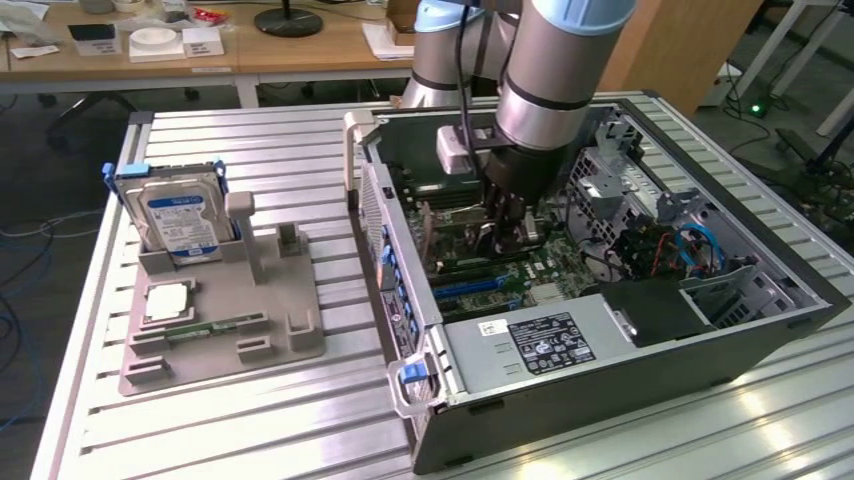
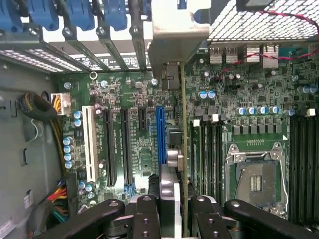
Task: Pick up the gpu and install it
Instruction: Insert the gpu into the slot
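Observation:
The gpu (image 2: 183, 129) is seen edge-on as a thin card, with its metal bracket (image 2: 177, 40) at the far end by the case's rear slot covers. My gripper (image 2: 173, 211) is opening at the card's near end, a black finger (image 2: 147, 209) on each side. The card hangs over the green motherboard (image 2: 234, 114), just beside the blue expansion slot (image 2: 160, 134). In the exterior view my gripper (image 1: 507, 232) reaches down into the open computer case (image 1: 747, 330) over the motherboard. Whether the card touches a slot cannot be told.
A grey fixture (image 1: 220, 320) at the exterior view's left holds a silver hard drive (image 1: 180, 215) and a green memory stick (image 1: 214, 327). Inside the case are the power supply (image 1: 534, 345), blue cables (image 1: 694, 250) and an empty processor socket (image 2: 256, 181).

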`<state>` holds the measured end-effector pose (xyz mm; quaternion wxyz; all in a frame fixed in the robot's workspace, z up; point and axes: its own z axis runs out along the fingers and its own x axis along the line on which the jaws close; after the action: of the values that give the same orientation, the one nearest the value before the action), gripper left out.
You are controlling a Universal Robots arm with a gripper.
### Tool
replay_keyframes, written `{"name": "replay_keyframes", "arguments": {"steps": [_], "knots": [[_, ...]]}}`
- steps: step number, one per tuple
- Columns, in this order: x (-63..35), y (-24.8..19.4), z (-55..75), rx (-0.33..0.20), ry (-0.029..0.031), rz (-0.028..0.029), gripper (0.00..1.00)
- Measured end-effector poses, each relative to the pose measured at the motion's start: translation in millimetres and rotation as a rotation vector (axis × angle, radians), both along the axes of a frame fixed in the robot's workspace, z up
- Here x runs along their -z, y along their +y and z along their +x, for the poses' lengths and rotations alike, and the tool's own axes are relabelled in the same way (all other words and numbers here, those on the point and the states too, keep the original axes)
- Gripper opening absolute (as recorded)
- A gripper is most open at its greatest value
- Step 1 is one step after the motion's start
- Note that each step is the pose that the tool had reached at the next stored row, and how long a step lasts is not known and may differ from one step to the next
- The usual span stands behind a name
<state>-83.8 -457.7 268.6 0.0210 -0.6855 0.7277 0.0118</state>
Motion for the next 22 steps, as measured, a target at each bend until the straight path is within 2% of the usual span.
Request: {"name": "replay_keyframes", "arguments": {"steps": [2, 5, 6, 10, 17, 22], "knots": [[0.3, -1.1, -0.2, 0.0, 0.0, 0.0002, 0.28], [0.9, -7.2, -0.7, 0.0, 0.0001, 0.0, 0.28], [1.5, -7.9, -1.5, 0.0, 0.0, 0.0, 0.28], [4.8, -8.1, -3.5, 0.0, 0.0, 0.0, 0.28], [17.0, -8.0, -4.8, 0.0, 0.0, 0.0, 0.28], [25.0, -7.9, -8.5, 0.0, 0.0, -0.0023, 0.28]]}}
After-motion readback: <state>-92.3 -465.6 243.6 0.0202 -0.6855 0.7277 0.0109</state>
